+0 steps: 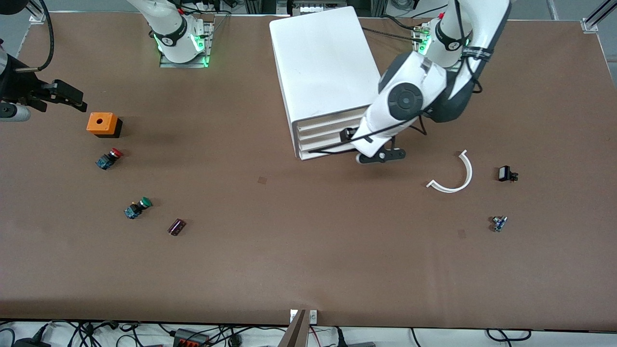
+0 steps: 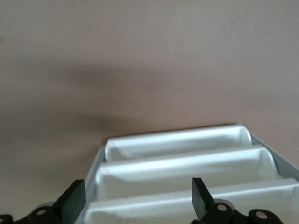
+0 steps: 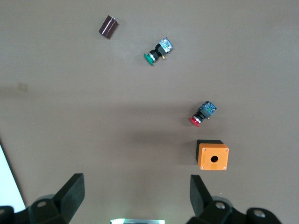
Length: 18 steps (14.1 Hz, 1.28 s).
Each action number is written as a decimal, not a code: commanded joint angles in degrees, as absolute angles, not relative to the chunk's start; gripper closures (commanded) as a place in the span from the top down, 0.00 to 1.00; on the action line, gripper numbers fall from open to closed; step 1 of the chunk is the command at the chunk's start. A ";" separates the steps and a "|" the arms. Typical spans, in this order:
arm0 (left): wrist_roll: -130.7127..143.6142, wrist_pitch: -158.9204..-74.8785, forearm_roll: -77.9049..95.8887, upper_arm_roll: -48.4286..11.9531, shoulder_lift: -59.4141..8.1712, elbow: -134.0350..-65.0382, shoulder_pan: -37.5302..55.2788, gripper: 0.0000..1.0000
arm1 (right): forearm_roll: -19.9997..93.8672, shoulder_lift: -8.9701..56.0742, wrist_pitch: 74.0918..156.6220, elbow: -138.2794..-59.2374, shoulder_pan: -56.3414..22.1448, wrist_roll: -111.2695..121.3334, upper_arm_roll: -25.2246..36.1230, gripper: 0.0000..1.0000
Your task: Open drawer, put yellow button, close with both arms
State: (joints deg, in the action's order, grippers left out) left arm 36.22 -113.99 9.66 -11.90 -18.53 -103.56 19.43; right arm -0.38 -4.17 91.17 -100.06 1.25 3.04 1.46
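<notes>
The white cabinet [image 1: 323,62] stands in the middle of the table near the arms' bases, its drawer fronts facing the front camera. The uppermost drawer [image 1: 328,120] looks shut, like the lower ones. My left gripper [image 1: 381,156] is open and empty, close in front of the drawer fronts at the left arm's end of the cabinet. In the left wrist view the left gripper [image 2: 138,200] spans the drawer fronts [image 2: 182,168] from above. My right gripper [image 1: 72,99] is open and empty, over the table at the right arm's end, beside an orange box [image 1: 102,124]. No yellow-capped button shows.
A red-capped button [image 1: 110,158], a green-capped button [image 1: 138,207] and a dark cylinder [image 1: 176,226] lie nearer the front camera than the orange box; all show in the right wrist view too. A white curved strip [image 1: 455,178], a black part [image 1: 505,173] and a small blue part [image 1: 499,223] lie toward the left arm's end.
</notes>
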 commanded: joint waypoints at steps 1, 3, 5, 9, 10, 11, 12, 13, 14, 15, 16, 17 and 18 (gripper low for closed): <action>30.42 -111.46 9.05 -11.95 -16.44 -102.22 13.82 1.00 | -1.23 -5.45 89.83 -99.76 1.14 2.37 1.41 1.00; 28.05 -107.69 8.70 -11.87 -16.43 -99.16 10.82 1.00 | -1.23 -5.10 90.53 -99.32 1.23 2.37 1.49 1.00; 22.97 -100.85 3.28 -12.13 -16.35 -94.68 7.49 1.00 | -1.32 -5.27 90.01 -99.23 1.23 2.55 1.58 1.00; 11.55 -90.90 1.06 -12.13 -15.56 -85.89 2.74 1.00 | -1.41 -5.36 89.91 -99.23 0.97 2.55 1.14 1.00; 8.47 -89.23 1.05 -12.22 -15.12 -84.22 2.03 1.00 | -1.32 -5.36 89.74 -99.23 0.97 2.55 1.14 1.00; 6.35 -86.51 0.71 -12.04 -14.16 -83.07 1.93 1.00 | -1.32 -5.45 89.74 -99.23 0.97 2.55 1.14 1.00; 4.76 -84.22 0.36 -11.95 -13.02 -81.84 1.06 1.00 | -1.32 -5.45 89.74 -99.32 0.97 2.55 1.06 1.00; 1.96 -81.42 0.35 -12.21 -12.40 -80.78 -1.03 1.00 | -1.41 -5.28 89.74 -99.32 0.97 2.46 1.05 1.00; -1.11 -80.17 1.22 -12.04 -11.87 -79.99 -2.71 1.00 | -1.41 -5.10 89.82 -99.32 0.97 2.55 1.14 1.00; -3.84 -80.16 1.06 -11.78 -9.60 -80.76 -2.99 1.00 | -1.41 -5.10 89.82 -99.32 0.97 2.55 1.14 1.00; -4.74 -80.50 1.23 -11.17 -8.62 -81.55 -3.08 1.00 | -1.41 -5.36 89.74 -99.32 0.97 2.55 1.14 1.00; -4.31 -81.99 1.14 -10.81 -7.40 -82.08 -2.64 1.00 | -1.41 -5.36 89.74 -99.32 1.05 2.55 1.23 1.00; -4.05 -84.96 0.97 -10.38 -5.21 -83.92 -2.64 1.00 | -1.41 -5.19 89.91 -99.32 1.49 2.46 1.49 1.00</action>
